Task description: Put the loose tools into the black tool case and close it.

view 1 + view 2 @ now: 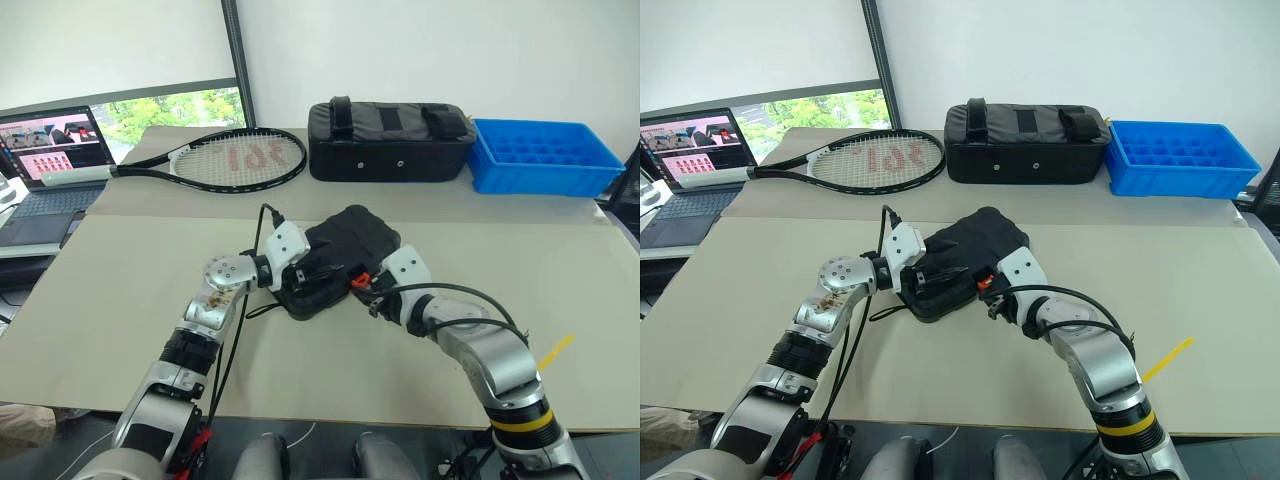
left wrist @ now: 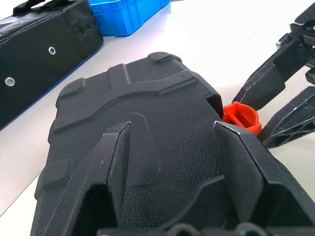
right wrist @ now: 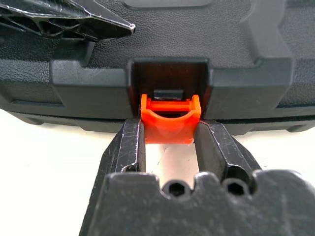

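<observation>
Cardboard sheets cover the table (image 1: 120, 330), and the case (image 1: 335, 262) lies on them at the middle, lid down, with no loose tool anywhere on the sheets around it. Well behind the case stand a fabric bag (image 1: 390, 142) and a blue tray (image 1: 545, 155); the racket (image 1: 215, 160) lies behind it on the left side, and a laptop (image 1: 50, 165) stands further left again.

By the look of it the packing is done: the lid sits flat on the base, so the tools are presumably inside, though nothing of the interior can be seen. What is left is the fastening. The orange latch (image 3: 170, 120) on the case's near edge hangs out below its recess, not yet pressed home as far as I can judge.

The left gripper (image 2: 172, 162) rests on the lid with its fingers spread apart, pressing or steadying rather than pinching anything. The right gripper (image 3: 170, 142) is at the near edge of the case, its two fingers set one on each side of the latch and opening, so it is not grasping the latch. The likely remaining step is to push or swing that latch into its recess until it catches.
</observation>
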